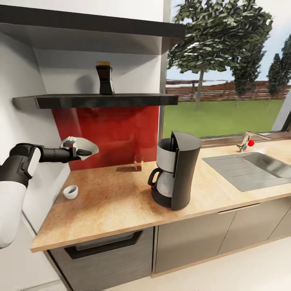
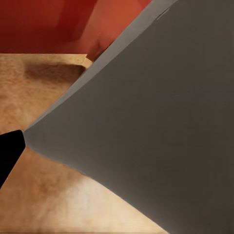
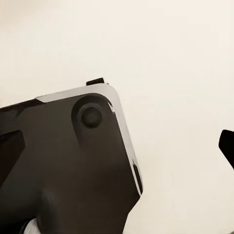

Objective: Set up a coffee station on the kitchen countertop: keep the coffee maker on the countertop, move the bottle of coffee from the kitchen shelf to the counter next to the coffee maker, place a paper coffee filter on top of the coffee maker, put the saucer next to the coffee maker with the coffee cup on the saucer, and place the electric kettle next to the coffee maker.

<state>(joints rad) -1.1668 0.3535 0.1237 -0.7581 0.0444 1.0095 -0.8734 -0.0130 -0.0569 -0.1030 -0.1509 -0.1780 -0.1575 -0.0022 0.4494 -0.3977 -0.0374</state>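
Paper coffee filter: a white paper cone is pinched at its rim in the left claw [image 1: 81, 152], held in the air above the counter's left end, tilted.
Left claw: closed on the filter's edge; in the left wrist view the filter [image 2: 156, 122] appears as a large grey wedge with one dark fingertip [image 2: 9, 153] at its corner.
Right claw: two dark tips show wide apart at the edges of the right wrist view; it is open.
Coffee cup: small white cup [image 1: 70, 191] sits on the counter at 7 o'clock from the filter, near the left wall.
Coffee maker: tall black machine [image 1: 176, 174] stands mid-counter, at 3 to 4 o'clock from the filter, well apart.
Bottle of coffee: dark bottle [image 1: 104, 78] stands on the lower kitchen shelf [image 1: 97, 100], at 1 o'clock from the filter.
Counter: wood-grain top [image 1: 113, 202]; open room lies between cup and coffee maker, and the front edge is near.
Small glass: a clear glass [image 1: 138, 163] stands by the red backsplash.
Sink: steel basin [image 1: 250, 167] at the far right.
Risk: the edge-only pinch could likely let the tilted filter slip; a low sweep could knock the cup or glass; a high one could clip the shelf.
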